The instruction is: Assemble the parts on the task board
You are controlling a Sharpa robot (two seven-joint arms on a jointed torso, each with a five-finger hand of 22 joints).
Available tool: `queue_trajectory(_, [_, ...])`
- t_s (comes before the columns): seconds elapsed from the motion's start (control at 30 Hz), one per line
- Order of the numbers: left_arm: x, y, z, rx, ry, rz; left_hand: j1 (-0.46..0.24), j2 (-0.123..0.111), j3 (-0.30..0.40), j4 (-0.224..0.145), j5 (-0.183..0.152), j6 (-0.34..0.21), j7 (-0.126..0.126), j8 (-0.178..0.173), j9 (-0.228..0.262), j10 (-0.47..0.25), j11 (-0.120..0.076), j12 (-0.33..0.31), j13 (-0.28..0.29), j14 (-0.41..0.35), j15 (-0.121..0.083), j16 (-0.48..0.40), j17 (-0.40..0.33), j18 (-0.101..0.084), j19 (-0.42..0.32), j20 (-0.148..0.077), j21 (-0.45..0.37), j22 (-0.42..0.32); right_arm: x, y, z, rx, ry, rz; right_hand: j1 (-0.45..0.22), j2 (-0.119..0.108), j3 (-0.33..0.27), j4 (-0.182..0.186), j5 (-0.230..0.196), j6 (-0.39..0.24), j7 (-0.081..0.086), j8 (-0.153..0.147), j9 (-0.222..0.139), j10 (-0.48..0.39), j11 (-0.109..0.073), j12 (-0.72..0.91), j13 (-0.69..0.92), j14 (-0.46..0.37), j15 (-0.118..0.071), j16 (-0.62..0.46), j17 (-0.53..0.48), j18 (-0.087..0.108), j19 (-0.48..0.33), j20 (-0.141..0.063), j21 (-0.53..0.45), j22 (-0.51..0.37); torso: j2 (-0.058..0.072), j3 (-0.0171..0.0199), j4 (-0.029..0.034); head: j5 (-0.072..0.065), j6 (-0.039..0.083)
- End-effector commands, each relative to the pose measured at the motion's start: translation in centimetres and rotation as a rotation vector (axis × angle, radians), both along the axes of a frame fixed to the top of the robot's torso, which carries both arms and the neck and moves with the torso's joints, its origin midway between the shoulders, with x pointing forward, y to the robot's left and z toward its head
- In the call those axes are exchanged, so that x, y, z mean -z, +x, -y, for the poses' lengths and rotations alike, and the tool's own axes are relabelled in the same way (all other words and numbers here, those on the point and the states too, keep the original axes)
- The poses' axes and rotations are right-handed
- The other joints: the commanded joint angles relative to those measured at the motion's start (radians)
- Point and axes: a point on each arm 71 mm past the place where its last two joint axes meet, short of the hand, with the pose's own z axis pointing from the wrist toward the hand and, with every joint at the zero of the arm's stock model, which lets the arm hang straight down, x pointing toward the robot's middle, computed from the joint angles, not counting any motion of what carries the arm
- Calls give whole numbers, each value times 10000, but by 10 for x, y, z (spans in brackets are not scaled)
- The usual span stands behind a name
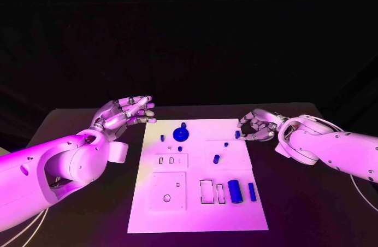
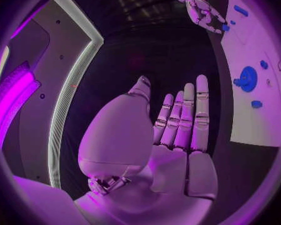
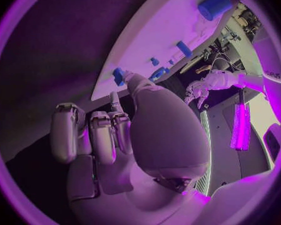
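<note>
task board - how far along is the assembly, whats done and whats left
Looks early. On the task board a round blue gear appears seated at the far end. The right hand has its fingertips at a small blue part at the board's edge. The left hand hovers open. The large cylinder and blue bar lie loose beside empty slots.

Black table (image 1: 87,203); white task board (image 1: 197,214) flat at its middle

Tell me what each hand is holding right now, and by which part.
The left hand holds nothing, fingers spread. The right hand has a small blue part at its fingertips by the task board edge; a grip cannot be told.
</note>
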Motion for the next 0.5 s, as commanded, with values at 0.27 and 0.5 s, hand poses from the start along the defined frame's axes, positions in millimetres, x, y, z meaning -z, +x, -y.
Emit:
queue_trajectory(0.27, [-1,-1,1,158,-88,102,27,43,-58,25,-4,-89,488,-31,-13,-50,28,-39,-12,-62,14,35,9,-7,-67,7,56,10,7,0,-7,-234,-111,-157,74,107,142,-45,58,236,-34,82,38,946,-66,90,2506,1017,-96,-8,2464,-5,59,-49,59,923,2,15,-21,37,-43])
queue_trajectory(0.5, [-1,0,1,150,-82,96,27,43,-58,25,-4,-89,488,-31,-13,-50,28,-39,-12,-62,14,35,9,-7,-67,7,56,10,9,2,-9,-228,-145,-186,46,364,667,-104,-371,663,-125,250,63,982,-158,122,2545,1023,-200,-1,2493,-15,88,-146,84,975,-1,15,-10,19,-46])
